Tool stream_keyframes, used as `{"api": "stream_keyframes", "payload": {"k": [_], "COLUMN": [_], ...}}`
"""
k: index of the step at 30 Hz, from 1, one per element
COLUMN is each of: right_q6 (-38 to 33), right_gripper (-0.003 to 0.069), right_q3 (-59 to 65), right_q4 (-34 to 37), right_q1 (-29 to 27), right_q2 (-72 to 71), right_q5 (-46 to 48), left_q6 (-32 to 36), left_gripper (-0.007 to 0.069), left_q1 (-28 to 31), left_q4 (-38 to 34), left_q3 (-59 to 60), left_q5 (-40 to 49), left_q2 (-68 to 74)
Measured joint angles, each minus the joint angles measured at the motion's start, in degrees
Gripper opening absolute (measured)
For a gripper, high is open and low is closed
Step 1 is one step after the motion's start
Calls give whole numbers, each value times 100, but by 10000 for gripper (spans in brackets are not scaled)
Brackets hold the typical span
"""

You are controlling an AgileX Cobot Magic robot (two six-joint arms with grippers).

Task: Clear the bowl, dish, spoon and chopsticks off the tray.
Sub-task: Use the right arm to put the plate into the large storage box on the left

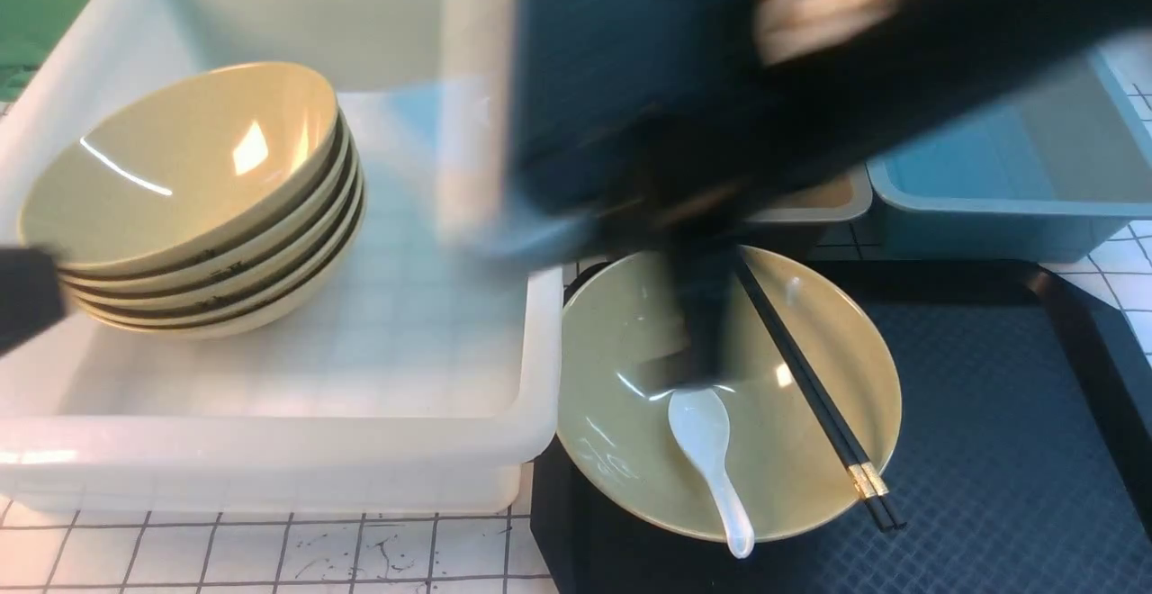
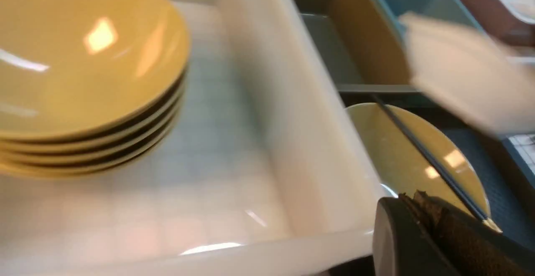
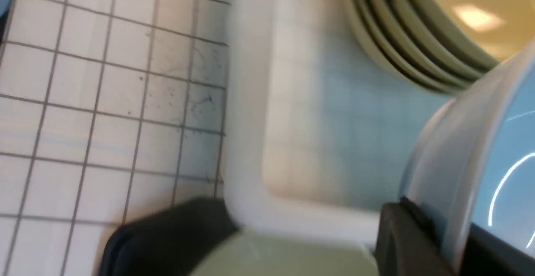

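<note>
Right claw (image 3: 439,246) pinches the rim of the small glossy white squarish dish (image 3: 493,134), above the wall of the deep white plastic tub (image 3: 250,100); the slick dish could slip and chip there. Left claw (image 2: 422,213): shut and empty.

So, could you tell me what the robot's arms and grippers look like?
The left arm is black; the right arm, motion-blurred, is black with a tan patch. The left finger is dark grey with a rough brown pad; the right finger is black.
</note>
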Motion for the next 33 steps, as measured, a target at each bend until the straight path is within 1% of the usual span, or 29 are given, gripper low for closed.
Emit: {"api": "stream_keyframes", "payload": {"k": [4, 5, 7, 12, 15, 19, 23, 28, 33], "right_q6": [-124, -124, -109, 118, 174, 178, 187, 194, 352], "right_gripper": [51, 51, 52, 52, 52, 52, 52, 52, 53], "right_q3": [-917, -1013, -1579, -2228, -2310, -2349, -2355, -2355, -2375], "right_q4": [-37, -37, -135, -447, -530, -583, -610, -610, -641], "right_q1": [81, 81, 81, 81, 81, 81, 69, 32, 20], "right_q2": [1161, 1269, 1868, 2494, 2625, 2817, 3103, 3386, 3429], "right_q5": [183, 204, 497, 1037, 1115, 967, 890, 862, 723], "left_q6": [-69, -69, -69, -64, -40, -27, -19, 162, 271], "left_gripper": [-1, -1, -1, -1, -1, -1, -1, -1, -1], "left_q1": [0, 0, 0, 0, 0, 0, 0, 0, 0], "left_q4": [150, 151, 212, 279, 279, 268, 143, -29, -234], "left_q3": [-6, -6, -12, -18, -23, -29, -39, -39, -39], "left_q5": [336, 358, 469, 556, 538, 339, 236, 210, 204], "left_q2": [-327, -340, -456, -508, -508, -508, -508, -508, -508]}}
